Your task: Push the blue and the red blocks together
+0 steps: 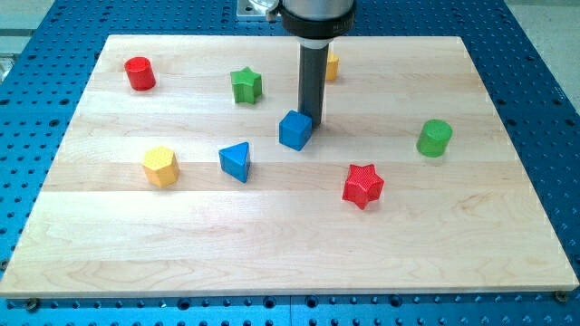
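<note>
A blue cube lies near the board's middle. My tip stands right against the cube's upper right side, seemingly touching it. A blue triangular block lies to the cube's lower left. A red star lies to the cube's lower right. A red cylinder stands at the view's top left, far from my tip.
A green star lies up and left of my tip. A yellow block is half hidden behind the rod. A green cylinder stands at the right. A yellow hexagonal block lies at the left. The wooden board rests on a blue perforated table.
</note>
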Controlling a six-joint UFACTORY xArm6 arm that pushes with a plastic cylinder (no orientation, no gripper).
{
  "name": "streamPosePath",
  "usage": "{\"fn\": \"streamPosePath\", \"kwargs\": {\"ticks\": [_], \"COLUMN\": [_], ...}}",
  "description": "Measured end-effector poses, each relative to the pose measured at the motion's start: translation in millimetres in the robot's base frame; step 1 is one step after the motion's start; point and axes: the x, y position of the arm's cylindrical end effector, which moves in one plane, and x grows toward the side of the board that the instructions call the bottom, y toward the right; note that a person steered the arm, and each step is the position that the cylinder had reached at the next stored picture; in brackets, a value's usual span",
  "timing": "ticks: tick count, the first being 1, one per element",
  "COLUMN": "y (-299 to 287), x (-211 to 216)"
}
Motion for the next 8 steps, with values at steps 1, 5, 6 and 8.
{"fn": "streamPosePath", "kwargs": {"ticks": [1,5,6,8], "y": [58,3,-17,-181], "x": [37,113,136,120]}}
